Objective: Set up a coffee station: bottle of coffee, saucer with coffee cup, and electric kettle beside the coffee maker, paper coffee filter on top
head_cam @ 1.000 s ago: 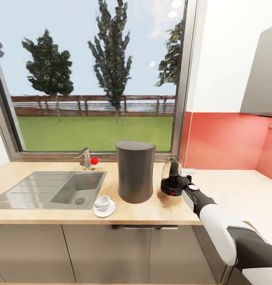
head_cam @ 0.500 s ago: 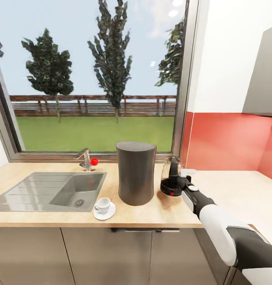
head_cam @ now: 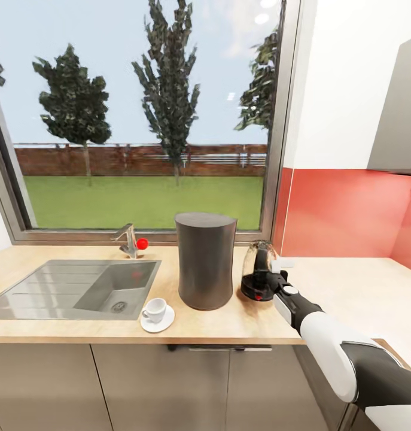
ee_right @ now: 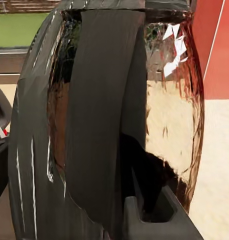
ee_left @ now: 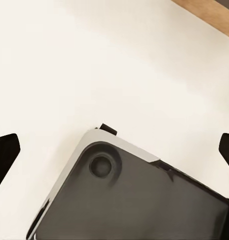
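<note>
Right tool [head_cam: 270,276] at electric kettle [head_cam: 257,279]

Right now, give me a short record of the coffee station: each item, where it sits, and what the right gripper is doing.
coffee maker: upright on the kitchen countertop, right of the sink
coffee cup: on the saucer, front left of the coffee maker
electric kettle: on the countertop, right of the coffee maker, apart from it
right gripper: at the kettle's handle side; grip not clear
top of coffee maker: bare, no filter
</note>
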You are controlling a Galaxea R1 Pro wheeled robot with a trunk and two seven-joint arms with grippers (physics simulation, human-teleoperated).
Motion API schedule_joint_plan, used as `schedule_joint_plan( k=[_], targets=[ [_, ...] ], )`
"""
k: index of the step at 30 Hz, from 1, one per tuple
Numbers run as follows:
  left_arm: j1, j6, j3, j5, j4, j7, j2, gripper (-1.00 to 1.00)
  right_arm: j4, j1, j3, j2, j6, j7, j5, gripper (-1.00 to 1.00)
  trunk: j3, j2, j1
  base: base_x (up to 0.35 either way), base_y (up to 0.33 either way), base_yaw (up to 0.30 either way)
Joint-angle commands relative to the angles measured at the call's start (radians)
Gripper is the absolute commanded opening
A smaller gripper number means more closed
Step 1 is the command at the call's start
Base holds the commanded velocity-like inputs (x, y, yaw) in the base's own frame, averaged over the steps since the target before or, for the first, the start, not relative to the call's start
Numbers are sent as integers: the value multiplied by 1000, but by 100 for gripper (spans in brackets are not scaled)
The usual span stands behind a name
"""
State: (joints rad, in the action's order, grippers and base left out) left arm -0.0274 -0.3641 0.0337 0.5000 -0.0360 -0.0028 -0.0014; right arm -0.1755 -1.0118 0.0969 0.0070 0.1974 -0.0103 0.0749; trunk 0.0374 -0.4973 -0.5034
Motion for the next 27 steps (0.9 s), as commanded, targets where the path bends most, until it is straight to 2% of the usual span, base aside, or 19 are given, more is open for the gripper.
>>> schedule_joint_plan(
  k=[1,13,27],
  targets=[
    [0,-3,3,-1,1,0,0,100,0,-1,7,1,3,0,8,-100,-3,-8,-4,0,0,0],
    [0,4,2,-1,1,0,1,100,6,-1,8,4,44,0,8,-100,-41,-92,-50,0,0,0],
    [0,5,2,-1,1,0,0,100,7,-1,6,5,48,0,8,-100,-85,-190,-104,0,0,0]
  ],
)
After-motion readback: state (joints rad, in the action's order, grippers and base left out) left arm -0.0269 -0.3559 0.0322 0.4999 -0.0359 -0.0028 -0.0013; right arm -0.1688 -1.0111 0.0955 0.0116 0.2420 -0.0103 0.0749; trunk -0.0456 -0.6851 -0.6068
